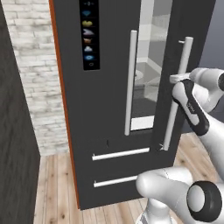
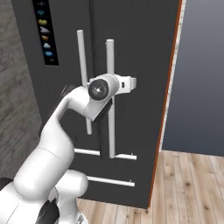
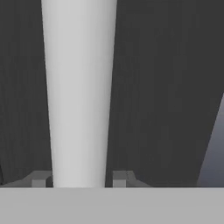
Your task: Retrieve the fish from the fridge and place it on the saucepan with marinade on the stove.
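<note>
The tall dark fridge (image 1: 105, 109) stands right in front of me. Its right door (image 1: 188, 26) is swung a little outward, and pale white interior (image 1: 148, 65) shows in the gap. My gripper (image 3: 79, 178) is shut on the right door's long silver handle (image 3: 78, 87), with one fingertip (image 3: 39, 178) on each side of the bar. In the left base view the gripper (image 1: 179, 79) meets the handle (image 1: 186, 52) at about mid-height. The left door's handle (image 1: 130, 83) hangs free. The fish, the saucepan with marinade and the stove are out of view.
Two lower drawers with silver bars (image 1: 120, 154) sit under the doors, and an icon panel (image 1: 89, 35) is on the left door. A brick wall (image 1: 30, 65) and a dark panel (image 1: 13, 166) close the left side. Wood floor (image 2: 188, 188) and a grey wall (image 2: 201, 78) lie to the right.
</note>
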### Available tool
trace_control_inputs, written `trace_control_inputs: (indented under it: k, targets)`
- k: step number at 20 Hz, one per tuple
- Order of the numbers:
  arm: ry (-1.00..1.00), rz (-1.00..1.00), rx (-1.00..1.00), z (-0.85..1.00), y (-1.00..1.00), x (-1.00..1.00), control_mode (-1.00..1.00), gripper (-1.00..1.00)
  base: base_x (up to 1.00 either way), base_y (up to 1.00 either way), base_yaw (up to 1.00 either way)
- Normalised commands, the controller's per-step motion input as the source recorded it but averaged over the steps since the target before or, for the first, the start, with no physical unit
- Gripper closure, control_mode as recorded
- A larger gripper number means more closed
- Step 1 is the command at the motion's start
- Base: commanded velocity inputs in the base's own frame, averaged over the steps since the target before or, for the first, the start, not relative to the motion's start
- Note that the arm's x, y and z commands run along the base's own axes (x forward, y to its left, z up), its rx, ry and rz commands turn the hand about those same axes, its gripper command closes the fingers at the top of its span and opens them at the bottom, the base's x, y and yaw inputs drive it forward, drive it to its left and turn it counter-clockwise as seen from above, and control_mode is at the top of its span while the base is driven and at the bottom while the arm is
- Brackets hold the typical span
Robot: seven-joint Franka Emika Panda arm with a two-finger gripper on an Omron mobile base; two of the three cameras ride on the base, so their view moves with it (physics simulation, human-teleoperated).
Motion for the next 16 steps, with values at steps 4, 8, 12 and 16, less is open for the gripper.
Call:
trace_control_inputs:
  k: [4, 8, 12, 16]
  targets:
    - [0.01, 0.00, 0.00, 0.00, -0.89, -0.61, -1.00, 1.00, 0.00, 0.00, 0.00]
    - [0.00, 0.00, 0.00, 0.00, -0.96, -0.62, -1.00, 1.00, 0.00, 0.00, 0.00]
    - [0.02, 0.00, 0.00, 0.00, -0.94, -0.64, -1.00, 1.00, 0.00, 0.00, 0.00]
    - [0.02, 0.00, 0.00, 0.00, -0.62, -0.43, -1.00, 1.00, 0.00, 0.00, 0.00]
